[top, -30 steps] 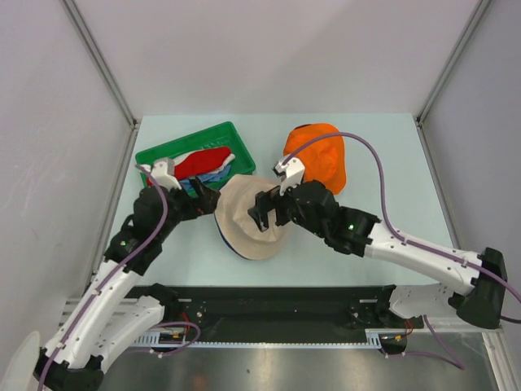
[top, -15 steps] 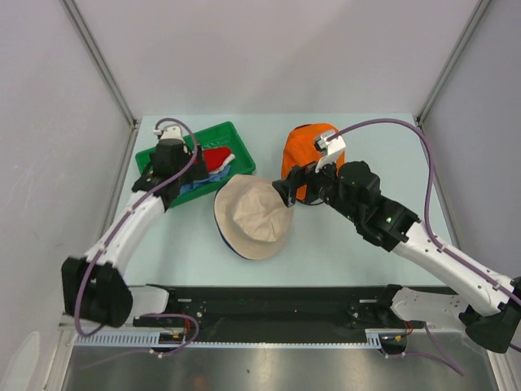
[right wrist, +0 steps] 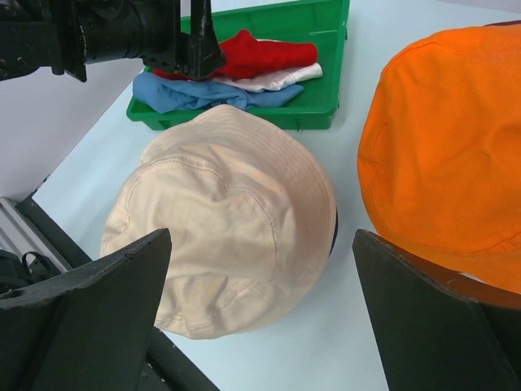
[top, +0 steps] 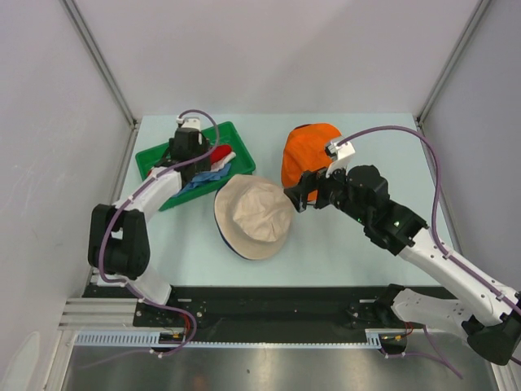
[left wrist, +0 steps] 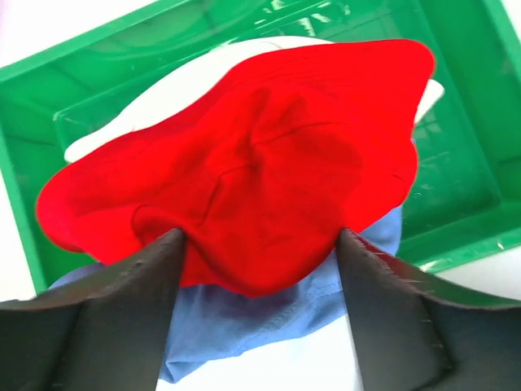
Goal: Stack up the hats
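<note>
A beige hat (top: 254, 216) (right wrist: 220, 220) lies crown up mid-table, with a navy rim (right wrist: 334, 232) showing under its edge. An orange hat (top: 313, 155) (right wrist: 448, 155) lies to its right. Red (left wrist: 244, 163), white (left wrist: 163, 90) and light blue (left wrist: 244, 326) hats are piled in the green tray (top: 159, 155). My left gripper (top: 199, 160) (left wrist: 260, 236) is down in the tray, open, its fingers astride the red hat's bunched crown and touching the cloth. My right gripper (top: 295, 195) (right wrist: 262, 236) hangs wide open between the beige and orange hats, holding nothing.
The tray (right wrist: 326, 98) stands at the table's back left, close to the left wall post. The beige hat lies just in front of the tray's right corner. The black rail of the arm bases runs along the near edge.
My left arm swung from the beige hat back to the tray and came down over the red hat, its jaws narrowing slightly. My right gripper drew back right, off the beige hat.
</note>
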`<state>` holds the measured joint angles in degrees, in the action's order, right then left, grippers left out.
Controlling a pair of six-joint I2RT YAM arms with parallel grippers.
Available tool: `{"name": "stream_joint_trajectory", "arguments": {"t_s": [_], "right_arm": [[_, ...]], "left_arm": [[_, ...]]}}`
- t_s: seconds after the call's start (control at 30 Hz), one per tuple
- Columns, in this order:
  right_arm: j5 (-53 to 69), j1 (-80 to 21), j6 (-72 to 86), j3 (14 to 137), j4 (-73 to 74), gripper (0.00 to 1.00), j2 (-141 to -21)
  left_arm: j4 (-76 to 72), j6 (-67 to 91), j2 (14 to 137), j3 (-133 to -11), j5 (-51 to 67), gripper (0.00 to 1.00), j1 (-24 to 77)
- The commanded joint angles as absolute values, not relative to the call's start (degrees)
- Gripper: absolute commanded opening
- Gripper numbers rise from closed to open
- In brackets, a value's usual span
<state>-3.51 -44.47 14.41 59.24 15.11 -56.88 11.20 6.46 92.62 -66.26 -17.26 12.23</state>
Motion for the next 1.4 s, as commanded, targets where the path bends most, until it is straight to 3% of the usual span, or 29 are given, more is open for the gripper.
{"name": "stream_joint_trajectory", "arguments": {"t_s": [0.0,0.07,0.1,0.2,0.63,1.1,1.37], "right_arm": [[-2.11,-43.95,15.12,58.8,15.64,1.0,-56.25],[-1.85,-43.95,15.64,58.62,15.64,1.0,-56.34],[-1.85,-43.95,15.73,58.62,15.64,1.0,-56.42],[-1.85,-43.95,15.91,59.15,15.56,1.0,-56.51],[2.45,-43.86,12.74,66.53,9.68,1.0,-61.26],[14.58,-44.03,12.31,63.46,-16.49,0.99,-63.73],[16.0,-43.86,9.5,60.03,-22.59,1.0,-61.17]], "left_arm": [[9.75,3.78,94.39,-69.96,-21.35,0.63,12.04],[10.46,3.6,95.09,-70.4,-22.41,0.46,11.95],[10.98,3.52,95.27,-70.84,-22.76,0.26,11.95],[11.42,3.69,94.4,-71.8,-23.64,0.0,11.95],[14.94,3.16,76.74,-82.35,-14.78,0.0,12.04],[16.97,23.18,61.97,-81.83,23.1,0.0,11.95],[6.52,38.56,58.98,-76.73,38.05,0.0,12.04]]}}
